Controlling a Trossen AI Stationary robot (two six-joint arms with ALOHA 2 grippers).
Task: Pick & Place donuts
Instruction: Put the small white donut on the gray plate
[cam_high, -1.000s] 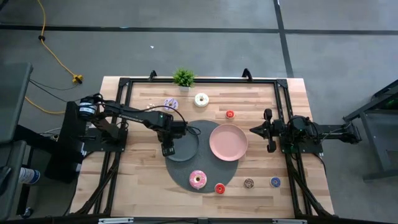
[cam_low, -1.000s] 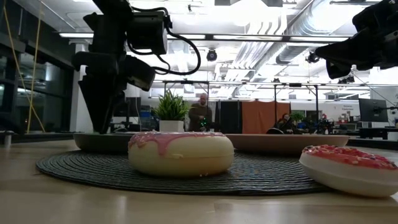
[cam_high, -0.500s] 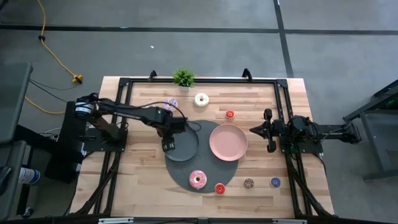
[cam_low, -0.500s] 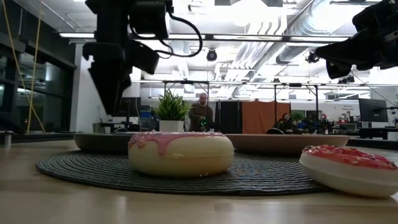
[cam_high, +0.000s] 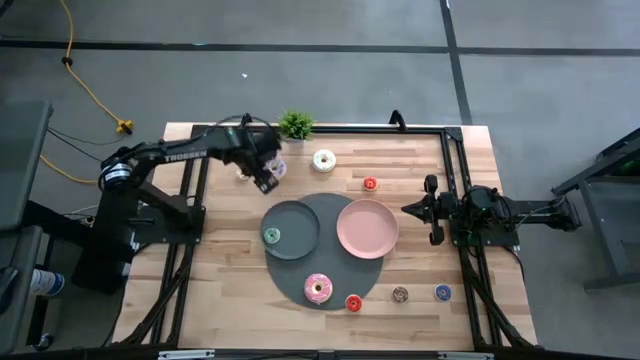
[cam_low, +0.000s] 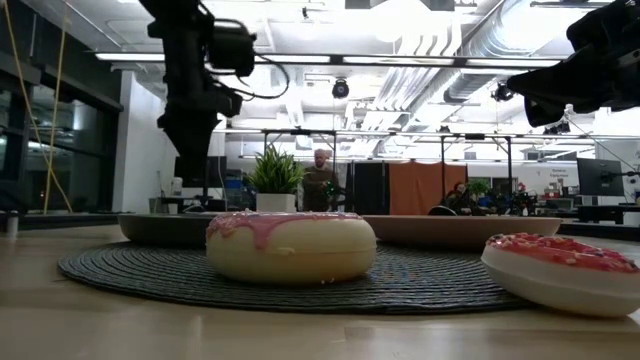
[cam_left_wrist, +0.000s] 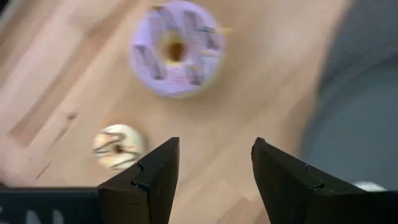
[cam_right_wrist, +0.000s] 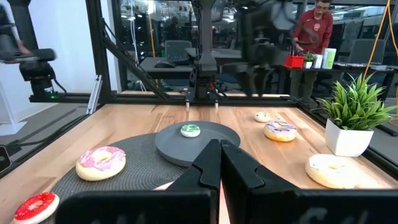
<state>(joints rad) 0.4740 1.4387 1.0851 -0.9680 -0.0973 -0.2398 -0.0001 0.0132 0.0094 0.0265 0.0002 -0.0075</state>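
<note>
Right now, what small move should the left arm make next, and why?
Probably lower the left gripper toward the purple donut. Its fingers are open and empty, it hangs above the wood near that donut, and the green donut already lies on the grey plate. The right gripper waits shut at the table's right side.

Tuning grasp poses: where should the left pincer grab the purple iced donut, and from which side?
Come straight down from above on the purple iced toy ring donut, clamping across its outer edge. It lies flat on the wooden table, hole up, with clear space around it.
</note>
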